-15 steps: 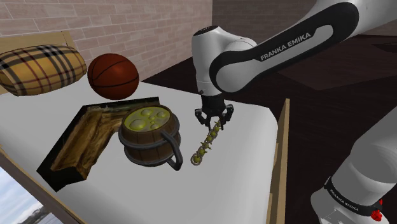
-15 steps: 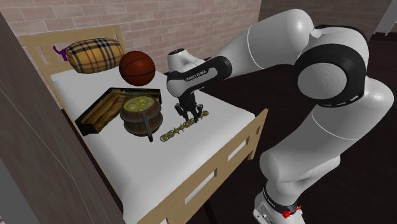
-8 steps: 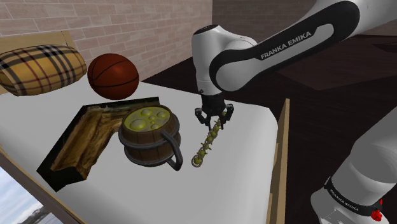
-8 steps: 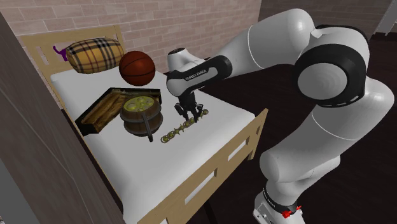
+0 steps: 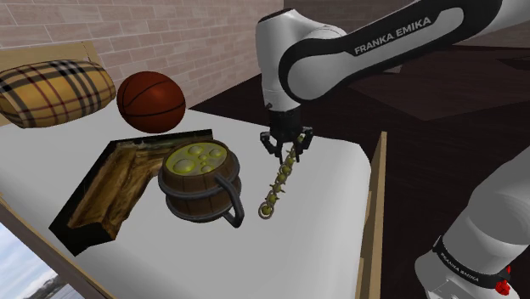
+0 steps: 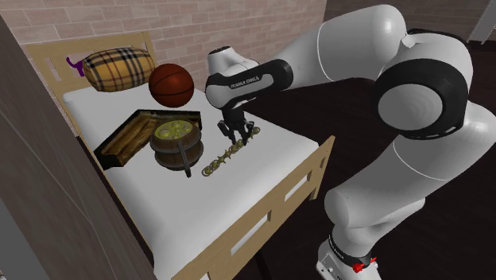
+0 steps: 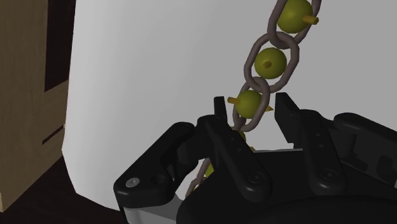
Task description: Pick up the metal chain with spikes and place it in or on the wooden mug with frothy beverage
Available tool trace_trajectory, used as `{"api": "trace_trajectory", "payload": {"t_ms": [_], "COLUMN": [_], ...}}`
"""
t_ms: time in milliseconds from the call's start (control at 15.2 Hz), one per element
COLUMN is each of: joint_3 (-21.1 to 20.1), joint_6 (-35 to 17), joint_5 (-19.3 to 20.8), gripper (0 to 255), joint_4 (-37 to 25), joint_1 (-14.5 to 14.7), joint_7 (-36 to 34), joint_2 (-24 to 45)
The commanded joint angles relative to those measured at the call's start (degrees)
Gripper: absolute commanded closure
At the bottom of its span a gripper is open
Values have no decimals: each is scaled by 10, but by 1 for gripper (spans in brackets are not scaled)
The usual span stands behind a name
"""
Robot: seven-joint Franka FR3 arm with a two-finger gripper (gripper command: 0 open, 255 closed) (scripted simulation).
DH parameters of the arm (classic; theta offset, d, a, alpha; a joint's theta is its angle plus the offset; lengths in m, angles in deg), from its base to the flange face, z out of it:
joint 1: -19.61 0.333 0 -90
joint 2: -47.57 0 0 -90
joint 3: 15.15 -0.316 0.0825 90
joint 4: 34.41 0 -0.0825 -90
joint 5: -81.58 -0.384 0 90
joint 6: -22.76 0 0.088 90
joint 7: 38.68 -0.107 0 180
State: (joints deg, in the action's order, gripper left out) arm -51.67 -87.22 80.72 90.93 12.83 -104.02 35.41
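A grey metal chain [image 5: 279, 180] strung with yellow-green spiked balls hangs slanting from my black gripper [image 5: 287, 151], which is shut on its upper end. Its lower end reaches down to the white bed beside the mug. In the wrist view the fingers clasp a link of the chain [image 7: 270, 60] at my gripper [image 7: 251, 102]. The wooden barrel mug [image 5: 200, 180], topped with yellowish froth, stands upright just to the shoulder view's left of the chain. In the second exterior view my gripper [image 6: 234, 137] holds the chain [image 6: 222, 157] to the right of the mug [image 6: 178, 143].
An open wooden box [image 5: 119, 183] lies against the mug's far side. A basketball [image 5: 151, 101] and a plaid pillow [image 5: 55, 92] sit further back near the brick wall. The wooden bed frame [image 5: 371, 212] edges the mattress [image 5: 314, 238].
My gripper has risen, still shut on the chain. The chain's upper part has lifted and it hangs steeper, its lower end drawn slightly along the bed.
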Motion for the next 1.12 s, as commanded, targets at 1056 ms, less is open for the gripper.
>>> {"api": "trace_trajectory", "payload": {"t_ms": [1056], "joint_3": [14], "joint_6": [139], "joint_5": [-7], "gripper": [255], "joint_4": [-122], "joint_1": [-2], "joint_7": [18], "joint_2": [-21]}}
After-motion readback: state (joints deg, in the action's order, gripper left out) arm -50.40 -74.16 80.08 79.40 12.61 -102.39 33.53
